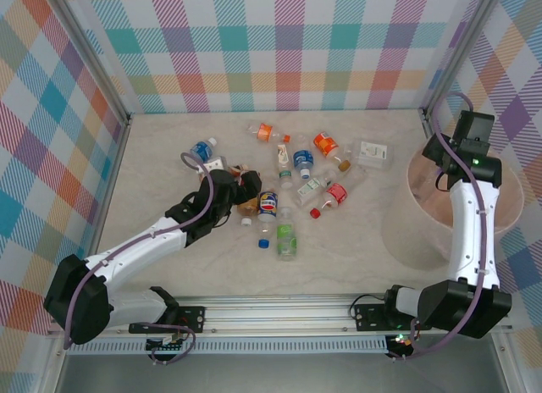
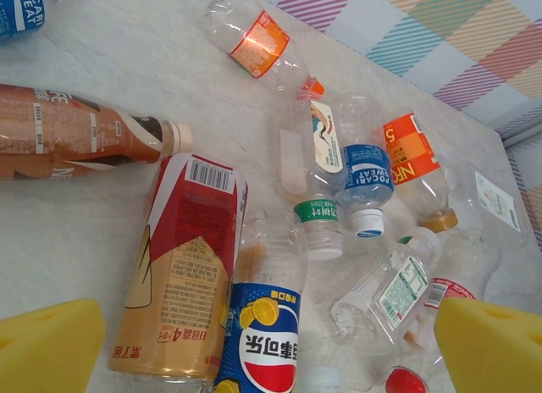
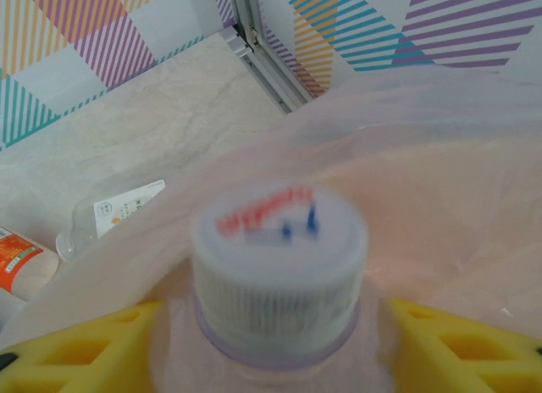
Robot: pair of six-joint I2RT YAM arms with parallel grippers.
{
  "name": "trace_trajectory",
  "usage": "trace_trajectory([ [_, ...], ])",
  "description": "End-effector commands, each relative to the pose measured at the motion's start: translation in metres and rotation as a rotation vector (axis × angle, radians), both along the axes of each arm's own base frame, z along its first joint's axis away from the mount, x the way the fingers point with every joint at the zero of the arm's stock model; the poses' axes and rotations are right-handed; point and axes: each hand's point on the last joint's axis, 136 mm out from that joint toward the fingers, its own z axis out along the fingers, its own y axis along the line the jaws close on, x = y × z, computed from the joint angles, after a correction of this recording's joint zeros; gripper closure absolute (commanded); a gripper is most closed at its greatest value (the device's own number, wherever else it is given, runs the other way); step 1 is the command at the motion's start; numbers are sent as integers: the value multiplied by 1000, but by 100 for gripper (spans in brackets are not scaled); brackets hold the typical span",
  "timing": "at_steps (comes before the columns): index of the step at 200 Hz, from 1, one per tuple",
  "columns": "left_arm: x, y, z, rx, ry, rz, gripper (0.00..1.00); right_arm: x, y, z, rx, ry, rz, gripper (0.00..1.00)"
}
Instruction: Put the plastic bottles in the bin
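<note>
Right fingers (image 3: 461, 346) flanking bottle (image 3: 279, 266), over bin (image 3: 440, 181)

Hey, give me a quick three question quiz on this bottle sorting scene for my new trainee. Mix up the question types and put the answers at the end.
1. True or false: the left gripper stands open, holding nothing.
2. In the top view, on which part of the table does the pink bin stand? A) the left side B) the right side C) the middle, among the bottles
3. Short answer: what colour is the cap of the plastic bottle seen up close at the right gripper?

Key: 1 true; 2 B; 3 white, with blurred red and blue print.
</note>
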Motion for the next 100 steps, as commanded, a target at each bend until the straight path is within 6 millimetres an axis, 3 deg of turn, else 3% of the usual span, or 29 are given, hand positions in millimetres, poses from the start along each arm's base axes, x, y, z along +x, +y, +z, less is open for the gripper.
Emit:
trace_trajectory([
  [1,-1,13,-2,12,1,45,0,-2,2,19,1,-85,-3,35],
  [43,-3,21,-10,28,27,85,0,-11,8,39,2,-178,10,31],
  [100,-2,23,-36,80,162,89,0,-21,46,74,113,-360,152,25],
])
